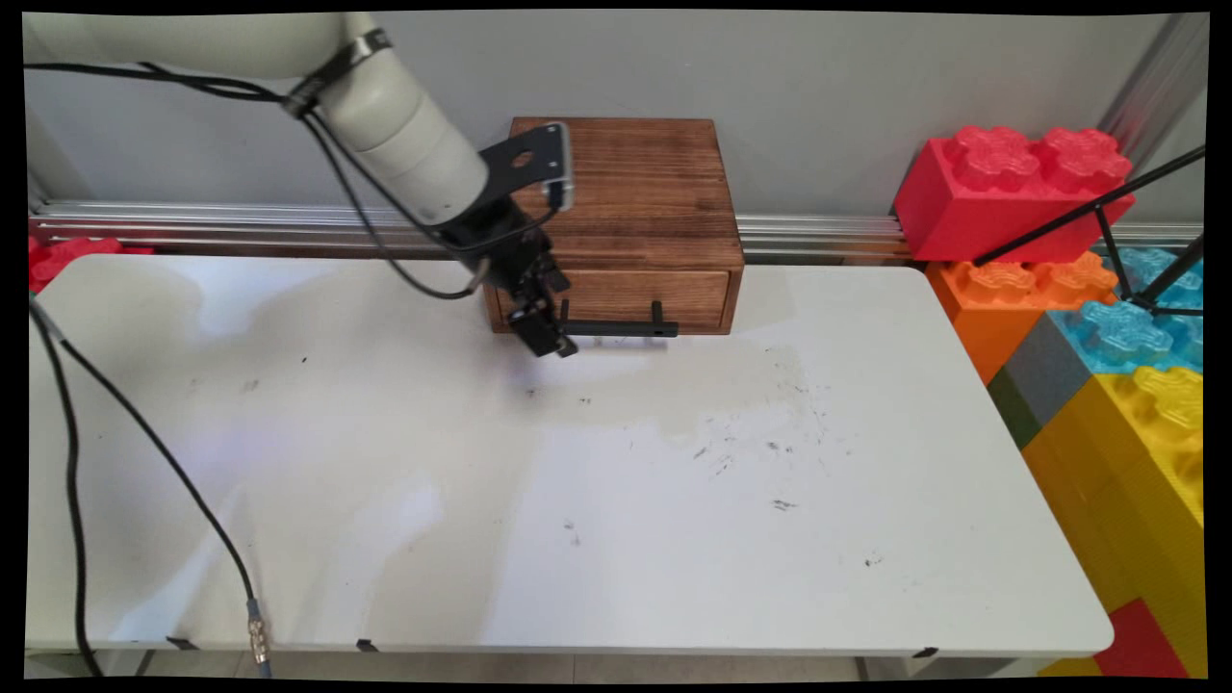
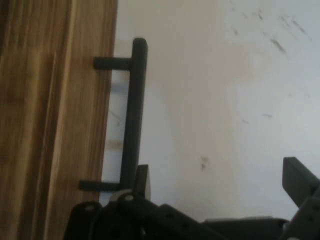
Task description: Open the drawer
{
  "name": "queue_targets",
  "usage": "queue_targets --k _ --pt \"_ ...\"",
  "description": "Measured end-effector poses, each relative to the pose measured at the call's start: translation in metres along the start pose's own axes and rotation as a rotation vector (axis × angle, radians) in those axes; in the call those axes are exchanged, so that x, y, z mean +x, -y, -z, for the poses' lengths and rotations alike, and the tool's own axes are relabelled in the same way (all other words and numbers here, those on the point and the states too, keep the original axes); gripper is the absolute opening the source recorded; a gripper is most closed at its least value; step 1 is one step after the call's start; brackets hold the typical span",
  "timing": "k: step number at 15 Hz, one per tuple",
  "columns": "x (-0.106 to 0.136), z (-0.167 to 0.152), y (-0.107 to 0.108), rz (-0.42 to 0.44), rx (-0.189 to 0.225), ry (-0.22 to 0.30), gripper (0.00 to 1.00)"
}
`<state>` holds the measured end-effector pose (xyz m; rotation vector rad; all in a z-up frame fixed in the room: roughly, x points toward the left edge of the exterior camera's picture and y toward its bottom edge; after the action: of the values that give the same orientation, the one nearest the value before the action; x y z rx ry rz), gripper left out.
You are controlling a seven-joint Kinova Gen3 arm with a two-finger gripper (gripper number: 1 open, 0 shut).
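Note:
A brown wooden box [image 1: 635, 188] stands at the back of the white table [image 1: 674, 500], against the wall. Its single drawer [image 1: 664, 294] looks closed and carries a black bar handle [image 1: 621, 328] [image 2: 134, 115]. My gripper [image 1: 553, 342] [image 2: 220, 187] hangs low at the handle's left end, just in front of the drawer, and it is open. In the hand view one fingertip [image 2: 142, 177] sits right beside the bar's near end, while the other fingertip [image 2: 299, 177] is far off over bare table. Nothing is between the fingers.
Large toy bricks are stacked off the table's right edge: red [image 1: 1011, 188], orange [image 1: 1011, 289], blue [image 1: 1126, 327], yellow [image 1: 1145, 433]. A black tripod leg [image 1: 1078, 217] crosses them. Black cables [image 1: 154, 443] trail over the table's left side. Another red brick [image 1: 58, 255] lies far left.

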<state>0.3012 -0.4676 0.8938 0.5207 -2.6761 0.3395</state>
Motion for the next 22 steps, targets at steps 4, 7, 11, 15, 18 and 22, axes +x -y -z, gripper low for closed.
queue_targets --k 4,7,11,15,18,22 --pt "0.017 -0.027 0.009 0.001 0.022 0.006 1.0" --pt "0.026 -0.047 0.015 0.006 0.037 0.012 1.0" --pt "0.033 -0.077 0.022 0.001 0.047 0.029 1.0" --pt "0.034 -0.1 0.024 -0.02 0.038 0.046 1.0" --pt "0.033 -0.116 0.026 -0.031 0.033 0.054 1.0" --pt "0.03 -0.132 0.027 -0.048 0.023 0.065 1.0"
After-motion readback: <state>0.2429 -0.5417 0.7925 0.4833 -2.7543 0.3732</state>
